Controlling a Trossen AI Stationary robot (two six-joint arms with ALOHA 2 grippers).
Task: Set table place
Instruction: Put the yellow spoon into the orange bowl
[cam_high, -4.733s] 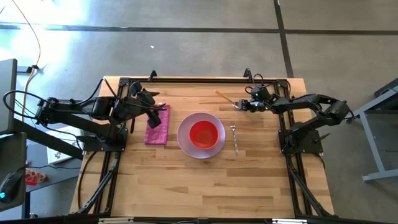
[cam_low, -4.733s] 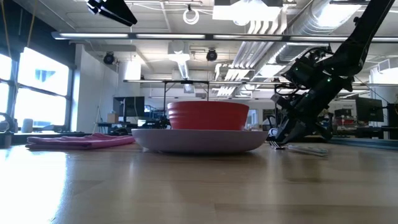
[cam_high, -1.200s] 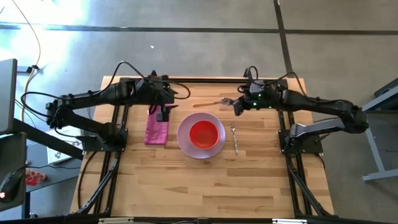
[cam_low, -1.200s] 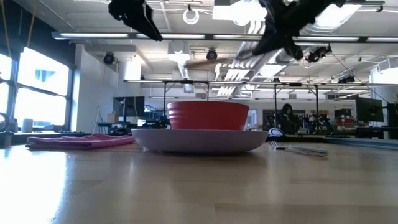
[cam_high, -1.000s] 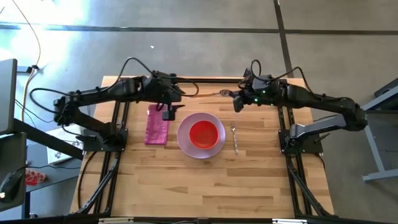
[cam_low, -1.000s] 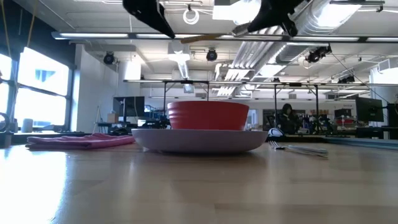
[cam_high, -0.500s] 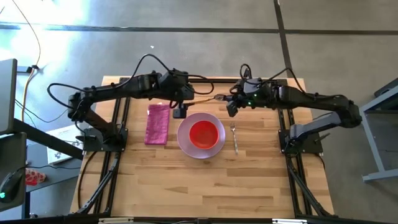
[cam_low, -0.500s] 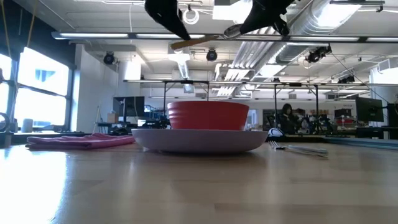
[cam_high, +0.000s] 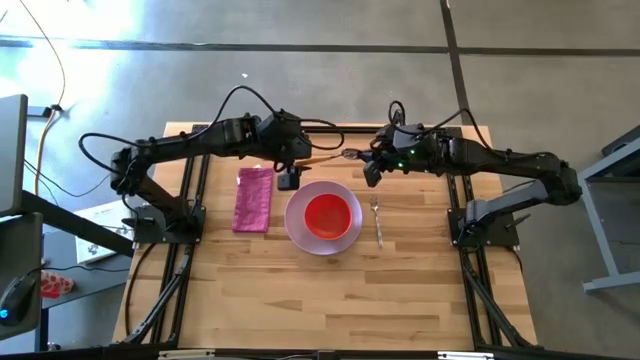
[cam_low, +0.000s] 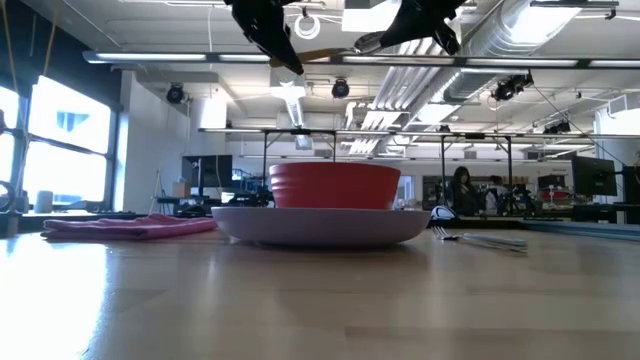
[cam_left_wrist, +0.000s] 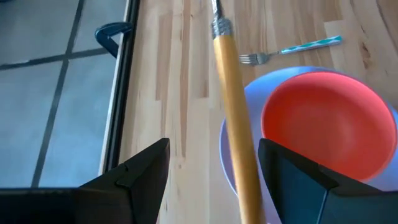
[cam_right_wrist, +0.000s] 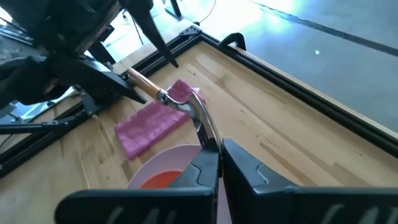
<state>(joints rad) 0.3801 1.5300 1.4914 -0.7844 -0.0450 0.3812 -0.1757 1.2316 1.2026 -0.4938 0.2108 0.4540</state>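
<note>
Beside the plate (cam_high: 322, 218): fork (cam_high: 377, 222) and napkin (cam_high: 254, 199), apart

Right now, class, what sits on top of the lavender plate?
A red bowl sits on the lavender plate, centred. From above, its inside looks empty. The plate's middle is hidden beneath the bowl; only its rim shows.

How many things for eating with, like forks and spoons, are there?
2. The fork lies on the table right of the plate. The spoon is up in the air behind the plate, in the right gripper, handle between the left gripper's open fingers.
</note>
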